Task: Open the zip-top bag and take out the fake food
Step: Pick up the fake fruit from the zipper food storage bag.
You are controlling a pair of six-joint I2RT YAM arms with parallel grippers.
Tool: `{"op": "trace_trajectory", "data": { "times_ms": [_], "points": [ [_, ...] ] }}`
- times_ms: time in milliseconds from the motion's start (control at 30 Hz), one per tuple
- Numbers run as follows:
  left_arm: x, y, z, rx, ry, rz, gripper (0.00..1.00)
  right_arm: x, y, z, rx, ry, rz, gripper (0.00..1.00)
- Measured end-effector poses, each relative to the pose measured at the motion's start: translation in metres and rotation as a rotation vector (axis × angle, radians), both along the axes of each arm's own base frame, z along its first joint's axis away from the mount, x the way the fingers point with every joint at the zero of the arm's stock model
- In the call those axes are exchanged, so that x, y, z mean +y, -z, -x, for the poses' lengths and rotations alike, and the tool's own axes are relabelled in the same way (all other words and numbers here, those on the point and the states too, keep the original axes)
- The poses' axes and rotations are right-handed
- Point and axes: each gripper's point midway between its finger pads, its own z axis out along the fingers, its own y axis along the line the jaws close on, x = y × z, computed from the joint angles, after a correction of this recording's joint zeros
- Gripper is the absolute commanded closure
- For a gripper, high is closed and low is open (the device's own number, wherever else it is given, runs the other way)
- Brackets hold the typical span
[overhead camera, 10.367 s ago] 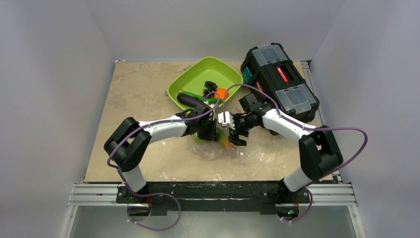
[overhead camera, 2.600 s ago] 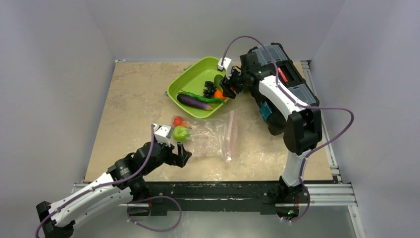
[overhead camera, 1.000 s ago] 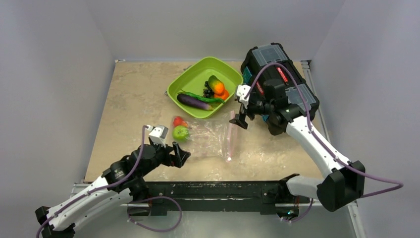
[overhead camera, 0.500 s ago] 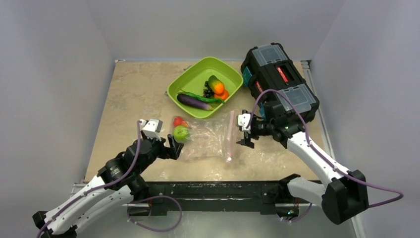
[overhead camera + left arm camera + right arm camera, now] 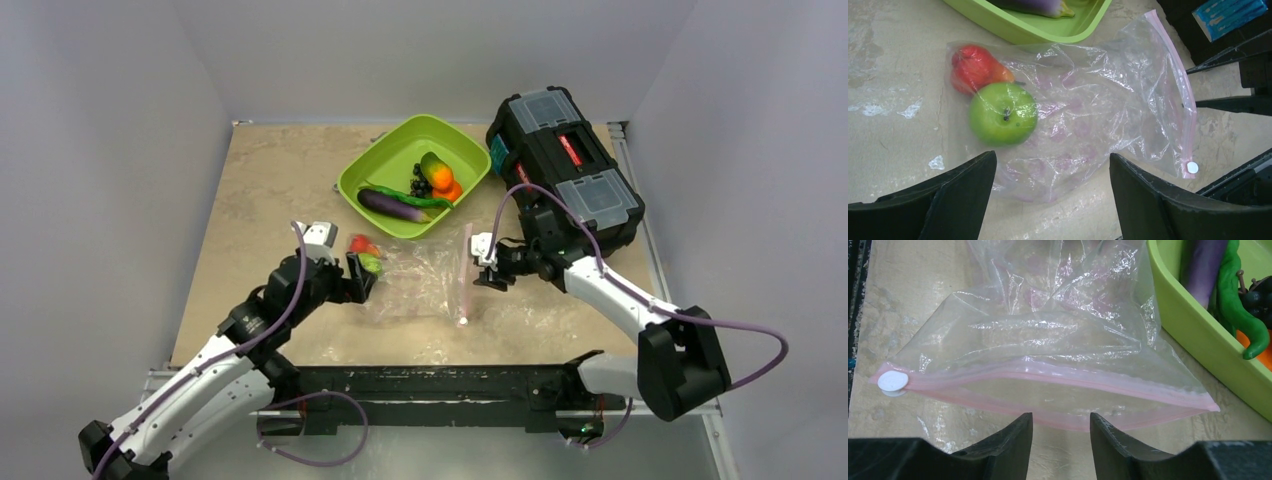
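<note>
zip-top bag (image 5: 1108,95): clear, faint purple blotches, pink zip strip (image 5: 1048,380), white slider (image 5: 893,381). bagged items: bright green fruit (image 5: 1003,114), red strawberry (image 5: 973,67). tray (image 5: 455,150) lime green; eggplant (image 5: 392,205) purple, pod (image 5: 1243,320) green, grapes (image 5: 421,180) dark, orange (image 5: 446,189) orange; table (image 5: 280,170) beige, marbled; toolbox (image 5: 545,135) black, red latch (image 5: 571,150).

The top external view looks steeply down from above and behind the arm bases, far enough off to take in the whole worktop (image 5: 270,190). The left wrist view sits close above the zip-top bag (image 5: 1108,95). It looks past the left gripper (image 5: 1053,200) toward the green tray (image 5: 1038,32), with the bag's mouth on its right. The right wrist view is closer still, looking past the right gripper (image 5: 1060,437) across the bag from the mouth side. All three views share the bag and the tray's near edge.
</note>
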Motion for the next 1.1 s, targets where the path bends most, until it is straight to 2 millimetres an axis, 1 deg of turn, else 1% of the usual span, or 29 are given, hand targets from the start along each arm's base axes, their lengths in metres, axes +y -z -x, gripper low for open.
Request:
{"op": "trace_trajectory", "data": {
  "times_ms": [100,133,267,333,433,533,633,700,767,800,867,933,967,1033,1067,1100],
  "points": [
    [0.002,0.002,-0.007,0.002,-0.014,0.021,0.39,0.006,-0.002,-0.001,-0.015,-0.011,-0.007,0.55],
    [0.003,0.004,-0.011,0.004,-0.025,0.028,0.45,0.009,-0.003,-0.001,-0.022,-0.014,-0.01,0.55],
    [0.008,0.022,-0.03,0.064,-0.056,0.036,0.64,0.021,-0.004,-0.003,-0.044,-0.022,-0.015,0.55],
    [0.009,0.037,-0.037,0.116,-0.065,0.023,0.68,0.026,-0.003,-0.004,-0.052,-0.022,-0.011,0.55],
    [0.009,0.058,-0.04,0.189,-0.066,-0.006,0.76,0.032,0.0,-0.007,-0.056,-0.019,-0.01,0.53],
    [0.011,0.077,-0.04,0.248,-0.074,-0.04,0.77,0.035,0.005,-0.009,-0.053,-0.014,-0.001,0.51],
    [0.015,0.086,-0.042,0.273,-0.095,-0.069,0.78,0.037,0.011,-0.011,-0.049,-0.005,0.014,0.51],
    [0.016,0.086,-0.043,0.27,-0.104,-0.074,0.78,0.037,0.014,-0.012,-0.05,0.001,0.022,0.5],
    [0.018,0.081,-0.045,0.25,-0.112,-0.068,0.77,0.037,0.016,-0.014,-0.054,0.007,0.028,0.5],
    [0.018,0.077,-0.045,0.237,-0.114,-0.063,0.77,0.038,0.016,-0.015,-0.056,0.009,0.03,0.5],
    [0.021,0.063,-0.048,0.184,-0.129,-0.049,0.77,0.037,0.016,-0.017,-0.063,0.018,0.033,0.5],
    [0.023,0.055,-0.051,0.155,-0.143,-0.041,0.78,0.037,0.015,-0.018,-0.068,0.022,0.035,0.5],
    [0.026,0.051,-0.054,0.144,-0.155,-0.038,0.8,0.037,0.016,-0.018,-0.067,0.023,0.036,0.5],
    [0.03,0.049,-0.062,0.142,-0.184,-0.042,0.9,0.037,0.017,-0.018,-0.065,0.025,0.04,0.5],
    [0.032,0.05,-0.066,0.148,-0.196,-0.045,0.95,0.037,0.017,-0.018,-0.065,0.026,0.041,0.5],
    [0.034,0.051,-0.07,0.157,-0.209,-0.052,0.97,0.037,0.017,-0.018,-0.065,0.026,0.042,0.5]
  ]
}}
